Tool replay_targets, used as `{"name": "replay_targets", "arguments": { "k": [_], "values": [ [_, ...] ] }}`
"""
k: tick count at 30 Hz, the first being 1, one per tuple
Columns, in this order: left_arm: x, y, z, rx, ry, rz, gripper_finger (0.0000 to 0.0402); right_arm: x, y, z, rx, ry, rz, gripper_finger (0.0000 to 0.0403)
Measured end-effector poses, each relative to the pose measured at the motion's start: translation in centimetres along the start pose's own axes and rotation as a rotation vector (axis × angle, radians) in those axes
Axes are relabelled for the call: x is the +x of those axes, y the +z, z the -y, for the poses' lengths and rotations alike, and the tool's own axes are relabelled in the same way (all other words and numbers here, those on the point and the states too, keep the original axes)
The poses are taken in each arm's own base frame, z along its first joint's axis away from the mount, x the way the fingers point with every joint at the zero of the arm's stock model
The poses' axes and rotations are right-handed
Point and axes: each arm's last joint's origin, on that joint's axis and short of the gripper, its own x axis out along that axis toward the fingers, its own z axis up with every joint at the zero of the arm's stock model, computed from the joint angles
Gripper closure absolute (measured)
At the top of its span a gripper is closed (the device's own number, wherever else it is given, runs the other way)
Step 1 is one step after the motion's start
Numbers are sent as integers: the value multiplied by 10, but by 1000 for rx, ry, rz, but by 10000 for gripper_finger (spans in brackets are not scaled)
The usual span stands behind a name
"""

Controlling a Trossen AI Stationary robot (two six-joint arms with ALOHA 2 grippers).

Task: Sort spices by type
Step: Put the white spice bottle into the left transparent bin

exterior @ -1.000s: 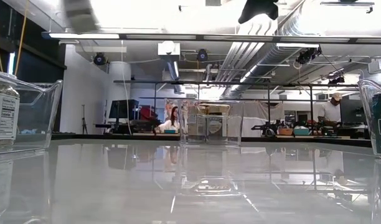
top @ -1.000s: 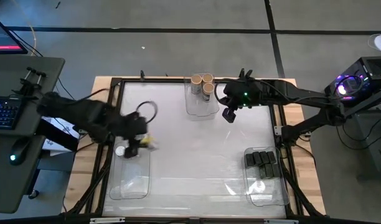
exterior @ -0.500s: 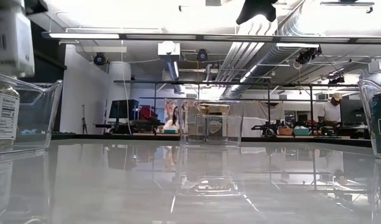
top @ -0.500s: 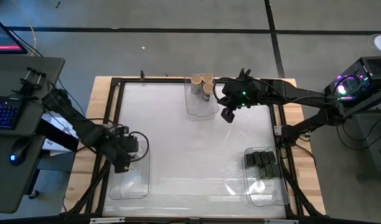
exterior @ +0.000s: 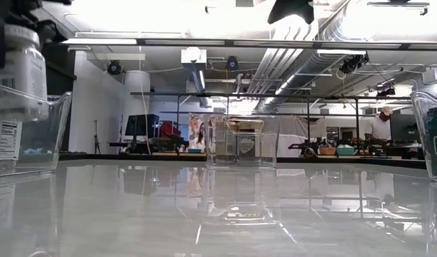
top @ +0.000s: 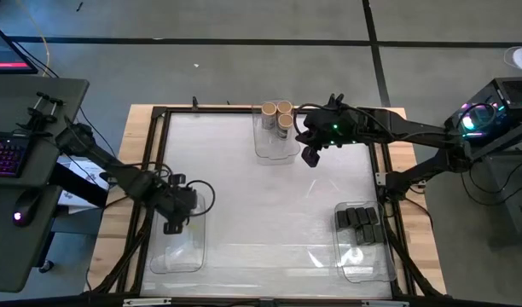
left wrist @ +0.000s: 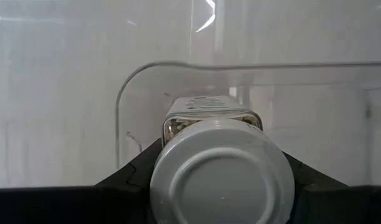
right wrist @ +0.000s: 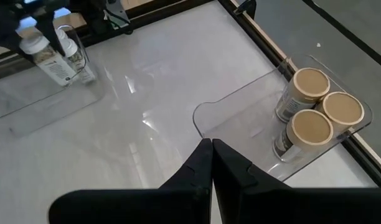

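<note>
Over the clear bin (top: pixel 177 247) at eight o'clock, your left gripper (top: pixel 173 223) pinches a white-lidded jar (left wrist: pixel 221 174) that could topple the jar (right wrist: pixel 71 46) already inside if lowered crookedly.

Three clear plastic bins (top: pixel 276 145) on a white table (top: pixel 269 205); keyboard (top: pixel 7 157) and mouse (top: pixel 19 217) on a side desk.

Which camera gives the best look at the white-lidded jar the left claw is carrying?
The left wrist view: the white-lidded jar fills it, lid and label plain. The low view shows its side, the right wrist view shows it small and far off, and the high view hides it under the left claw.
</note>
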Motion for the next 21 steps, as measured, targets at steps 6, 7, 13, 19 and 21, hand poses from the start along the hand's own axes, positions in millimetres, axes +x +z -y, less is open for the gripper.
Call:
{"name": "replay_targets", "arguments": {
  "k": [6,7,13,19,21],
  "values": [
    [17,-4,-8,-13,15,-47,233,0,0,0,10,1,0,403],
    [19,-5,-9,-12,16,-58,233,0,0,0,10,1,0,403],
    [28,-7,-15,-14,23,-78,233,0,0,0,10,1,0,403],
    [29,-4,-18,-1,22,-69,157,0,0,0,10,1,1,403],
    [29,-4,-19,2,23,-69,137,0,0,0,10,1,1,403]
  ]
}}
